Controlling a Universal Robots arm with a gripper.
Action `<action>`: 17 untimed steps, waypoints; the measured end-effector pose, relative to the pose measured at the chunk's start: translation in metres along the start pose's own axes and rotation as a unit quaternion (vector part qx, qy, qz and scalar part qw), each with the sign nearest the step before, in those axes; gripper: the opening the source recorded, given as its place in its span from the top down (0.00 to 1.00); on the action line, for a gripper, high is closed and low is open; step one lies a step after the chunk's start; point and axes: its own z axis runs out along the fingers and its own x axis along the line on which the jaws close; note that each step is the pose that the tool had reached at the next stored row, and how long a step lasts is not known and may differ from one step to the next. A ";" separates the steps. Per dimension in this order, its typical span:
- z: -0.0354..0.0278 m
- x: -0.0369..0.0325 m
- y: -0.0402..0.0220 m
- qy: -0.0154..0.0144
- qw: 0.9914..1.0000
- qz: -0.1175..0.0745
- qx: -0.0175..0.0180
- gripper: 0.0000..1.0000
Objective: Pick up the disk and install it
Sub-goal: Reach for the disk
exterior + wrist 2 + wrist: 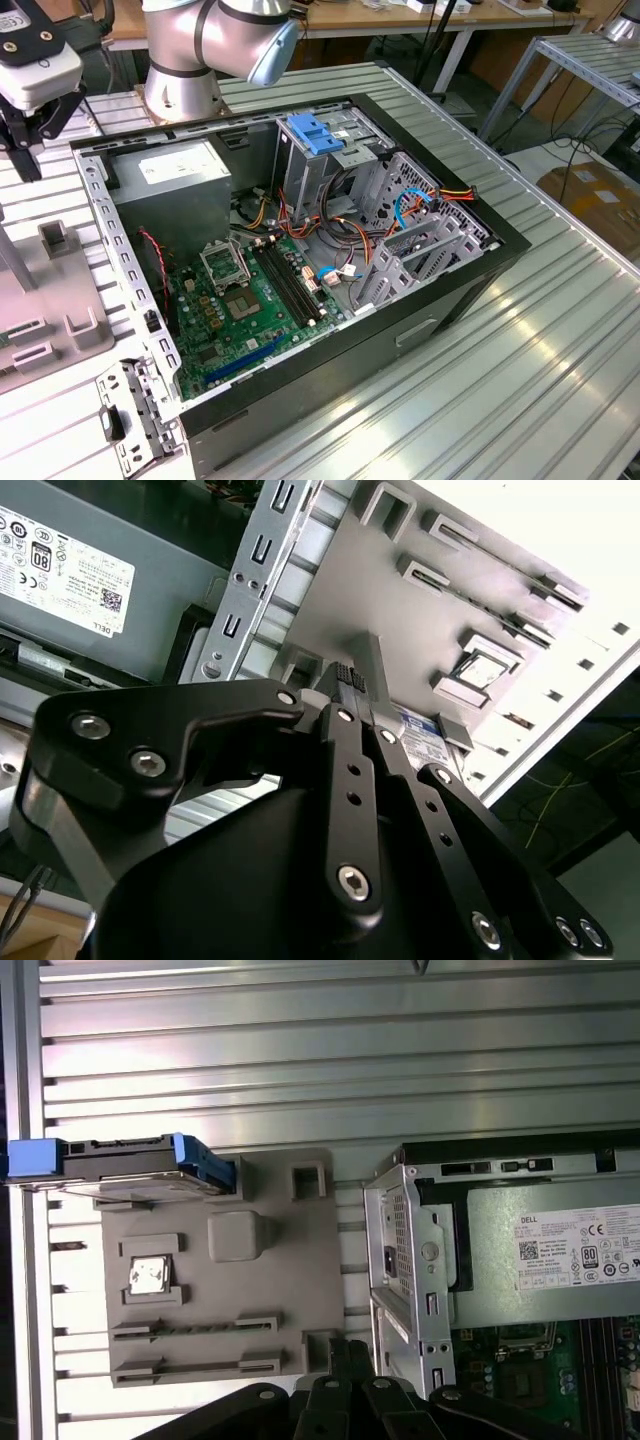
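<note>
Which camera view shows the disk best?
The first wrist view: the disk stands unobstructed in the grey holder, blue rails visible. In the second wrist view the gripper covers all but a possible sliver of label. The exterior view shows part of the holder.

A shiny ribbed silver metal desk [520, 340] fills the front, with long brown wooden tables [400, 17] behind it and thin black cables [583, 150] lying on the pale floor [525, 160].
</note>
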 end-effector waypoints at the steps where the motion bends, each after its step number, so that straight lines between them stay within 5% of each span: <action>1: 0.0000 0.0006 0.0000 0.000 1.000 0.000 0.000 0.89; 17: -0.0003 0.0106 -0.0008 0.000 1.000 0.000 0.000 0.89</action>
